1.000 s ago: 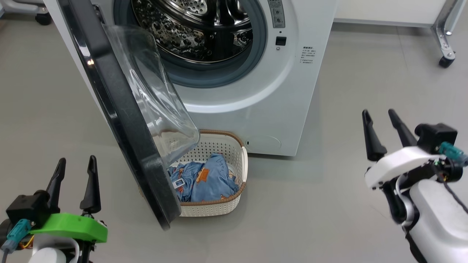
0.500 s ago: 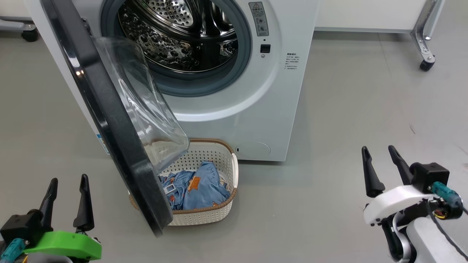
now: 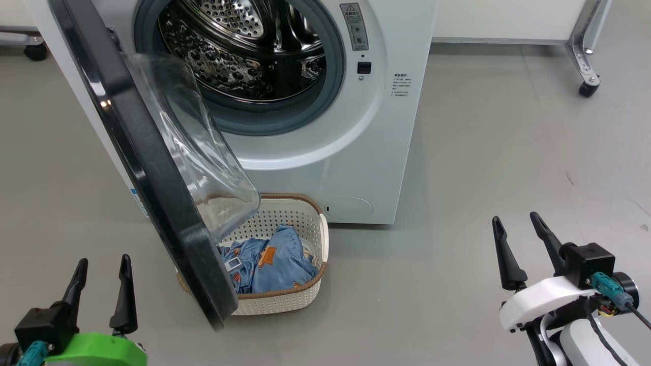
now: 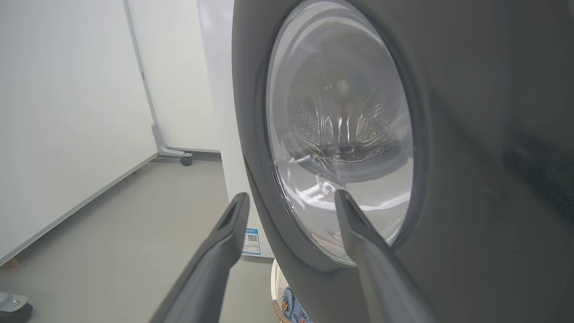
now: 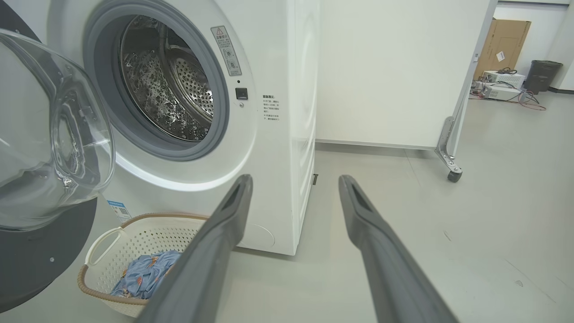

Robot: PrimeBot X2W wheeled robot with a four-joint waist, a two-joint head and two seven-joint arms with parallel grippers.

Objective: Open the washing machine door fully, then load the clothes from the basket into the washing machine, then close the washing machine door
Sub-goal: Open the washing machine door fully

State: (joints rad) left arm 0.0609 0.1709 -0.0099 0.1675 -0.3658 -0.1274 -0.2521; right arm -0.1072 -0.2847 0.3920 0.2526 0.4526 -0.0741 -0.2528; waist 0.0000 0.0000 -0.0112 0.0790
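Head view: one washing machine [image 3: 356,152] with its drum mouth exposed. The single washing machine door [image 3: 142,168] hangs from the left side, swung only partway out. Its lower edge overhangs the left end of the one basket [image 3: 285,302], so I judge that "fully open" is not yet reached. The basket sits on the floor [image 3: 457,178] close to the foot of the machine's front and below the drum mouth, probably to keep the lift short. The clothes [image 3: 274,262] lie inside it as one blue heap; garment count cannot be told. There are two pincers, both spread and empty: the left pincer [image 3: 104,260] low on the door's outer side, the right pincer [image 3: 514,217] well apart over bare floor. Left wrist view: two fingers point at the door's outer face and straddle the rim of its one glass window [image 4: 341,134], apart from it. This looks like a position for pushing the door wider. Right wrist view: two spread fingers frame the machine's front corner, with the basket at lower left and one steel drum [image 5: 166,103], nothing visible in it.
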